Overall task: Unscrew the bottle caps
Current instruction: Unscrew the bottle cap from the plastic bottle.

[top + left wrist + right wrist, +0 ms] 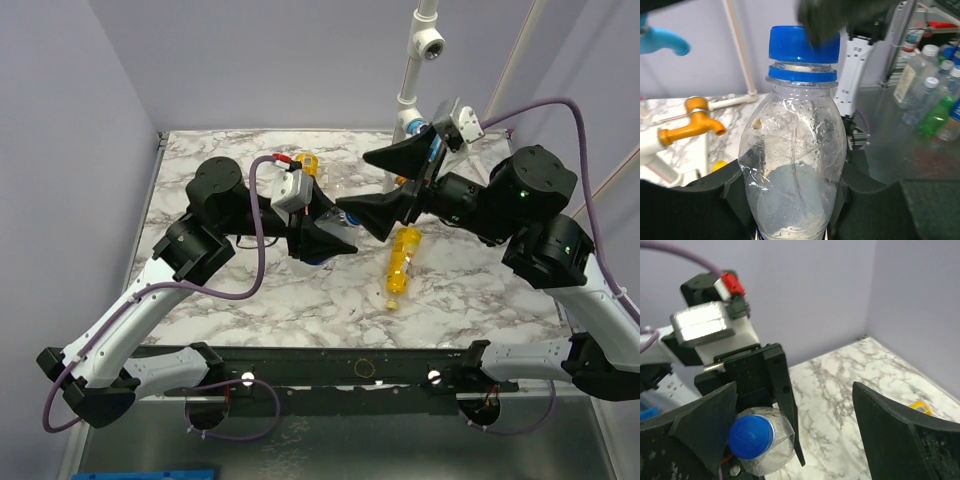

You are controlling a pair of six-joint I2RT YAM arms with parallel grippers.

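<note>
**Blue cap waits between spread fingers.** The marbled worktop (250,300) is seen from above, with both arms brought together over its middle.

The left pincer (318,238) is clamped on the lower body of a clear bottle (792,150), which is held near the centre of the worktop with its neck rising out of the jaws. The right pincer (795,390) is spread wide around the bottle's top. One finger (705,415) is just beside the cap, and the other stands well apart at 3 o'clock in that wrist's view.

A yellow bottle (403,262) lies on its side at 4 o'clock from the held one. A second yellow bottle (306,162) is partly hidden at 12 o'clock, behind the left arm.

The blue cap (802,44) is seated on the neck above its ring and is not yet off.

Trouble is judged likeliest from the off-centre approach. If the fingers are closed as they stand, the cap may be struck on one side first, and the neck shoved sideways rather than gripped squarely.

The thin, dented wall may also give under the clamp. The whole bottle could then be turned in the left pincer while the thread stays tight. A cap that is freed but poorly pinched could be dropped and lost off the worktop's edge.
</note>
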